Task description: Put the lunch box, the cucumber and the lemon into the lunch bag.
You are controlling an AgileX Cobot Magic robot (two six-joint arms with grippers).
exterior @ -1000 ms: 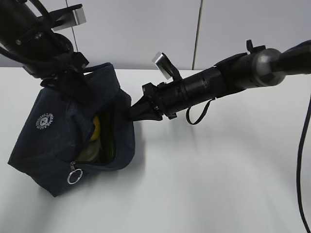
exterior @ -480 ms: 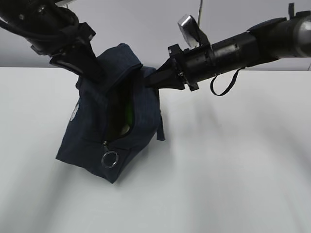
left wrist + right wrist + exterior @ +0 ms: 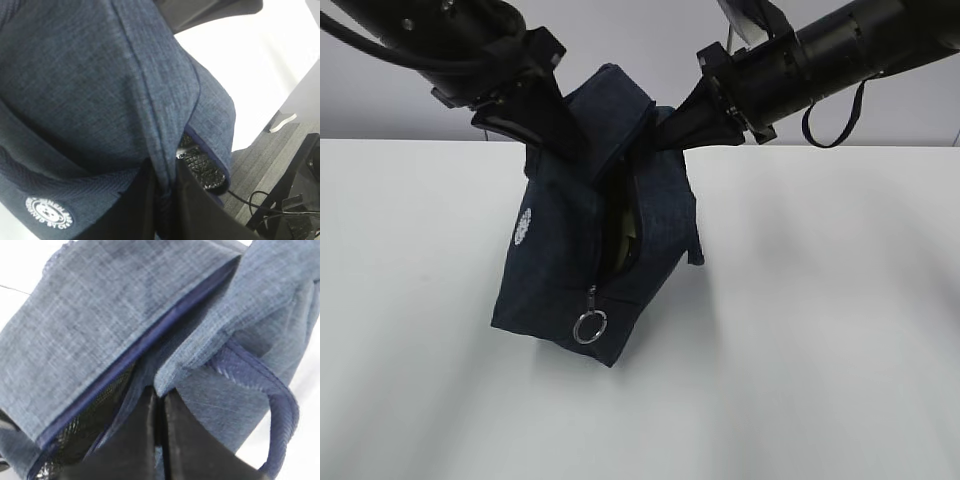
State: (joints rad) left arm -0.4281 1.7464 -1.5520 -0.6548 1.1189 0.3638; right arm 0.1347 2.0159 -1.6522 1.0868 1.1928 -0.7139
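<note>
Lunch bag (image 3: 570, 270) raised upright, mouth partly open

The lunch bag (image 3: 582, 255) sits at frame centre, its lower corner on the counter (image 3: 820, 350). The left gripper (image 3: 548, 128) grips its top from the upper left, the right gripper (image 3: 672, 128) from the upper right. The ring pull (image 3: 589, 327) hangs at its lower front.

surface: white table (image 3: 820, 350) | on it: navy lunch bag (image 3: 560, 280)
</note>
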